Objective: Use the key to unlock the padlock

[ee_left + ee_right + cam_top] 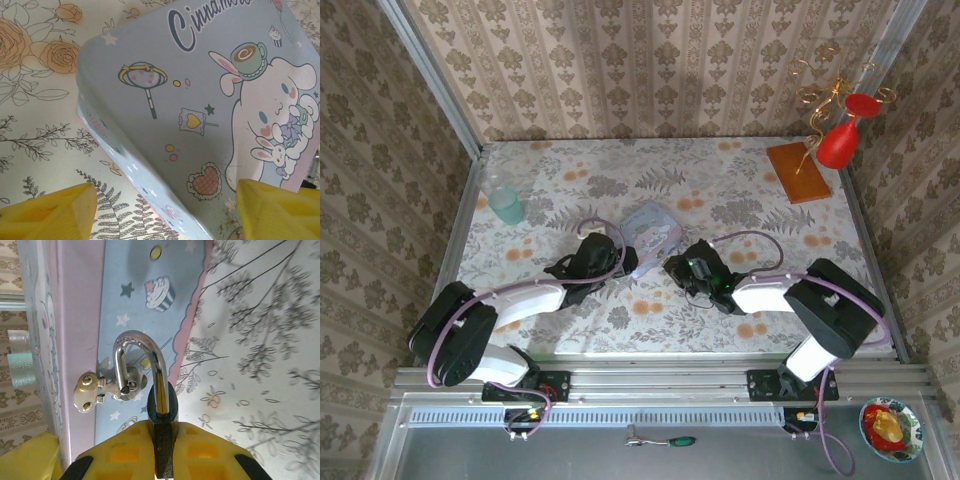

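The padlock (164,407) is tiny, with a dark body and a silvery shackle (142,342). My right gripper (163,429) is shut on its body. The shackle's short leg hangs free of the body, its tip against the metal hasp (86,393) on the side of the pale blue tin (135,285). I cannot tell whether it passes through the hasp loop. The key is hidden. My left gripper (165,194) stands open over a near corner of the tin (200,100); one finger is over the lid, the other over the tablecloth. In the top view the tin (651,227) lies between the left gripper (623,258) and the right gripper (678,268).
A teal cup (506,205) stands at the back left. An orange board (798,171) and a red goblet (840,140) sit at the back right. The floral table (620,320) is walled on three sides. A ratchet wrench lies below the arm bases.
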`<state>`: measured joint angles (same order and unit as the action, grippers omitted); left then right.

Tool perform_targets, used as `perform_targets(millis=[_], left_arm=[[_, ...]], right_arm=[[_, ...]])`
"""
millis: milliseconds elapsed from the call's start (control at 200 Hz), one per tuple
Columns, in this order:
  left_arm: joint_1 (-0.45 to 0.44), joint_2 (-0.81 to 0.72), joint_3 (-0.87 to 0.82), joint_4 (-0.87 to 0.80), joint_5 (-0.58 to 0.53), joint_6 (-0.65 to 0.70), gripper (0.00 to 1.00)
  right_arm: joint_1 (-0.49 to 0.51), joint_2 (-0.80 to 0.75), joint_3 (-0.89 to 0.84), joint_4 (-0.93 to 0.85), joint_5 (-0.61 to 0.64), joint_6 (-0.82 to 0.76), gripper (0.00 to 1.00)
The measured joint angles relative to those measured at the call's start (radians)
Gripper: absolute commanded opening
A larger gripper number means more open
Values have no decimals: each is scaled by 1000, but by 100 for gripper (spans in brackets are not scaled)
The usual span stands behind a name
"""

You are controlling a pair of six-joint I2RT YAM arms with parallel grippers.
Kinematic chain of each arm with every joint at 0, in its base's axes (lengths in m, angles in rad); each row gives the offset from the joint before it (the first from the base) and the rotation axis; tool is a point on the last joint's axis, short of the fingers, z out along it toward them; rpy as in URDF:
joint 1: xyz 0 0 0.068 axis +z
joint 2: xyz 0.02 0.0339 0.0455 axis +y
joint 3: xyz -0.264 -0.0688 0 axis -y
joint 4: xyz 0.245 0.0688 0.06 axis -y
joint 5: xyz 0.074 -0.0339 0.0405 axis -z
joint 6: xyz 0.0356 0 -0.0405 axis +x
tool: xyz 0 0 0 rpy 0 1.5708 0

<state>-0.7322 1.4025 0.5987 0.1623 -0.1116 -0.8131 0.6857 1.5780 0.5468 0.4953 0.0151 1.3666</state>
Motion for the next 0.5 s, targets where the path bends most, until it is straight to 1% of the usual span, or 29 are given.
perform_targets(millis=[145, 365, 500], left_arm=[[60, 16, 37, -35, 26, 51, 74], [158, 164, 256, -181, 68, 207, 74], [190, 214, 348, -251, 78, 267, 74]], right_arm=[[-27, -78, -17, -100, -5, -57, 0], [-34, -244, 64, -408, -8, -251, 0], [-35, -333, 132, -560, -6, -379, 0]])
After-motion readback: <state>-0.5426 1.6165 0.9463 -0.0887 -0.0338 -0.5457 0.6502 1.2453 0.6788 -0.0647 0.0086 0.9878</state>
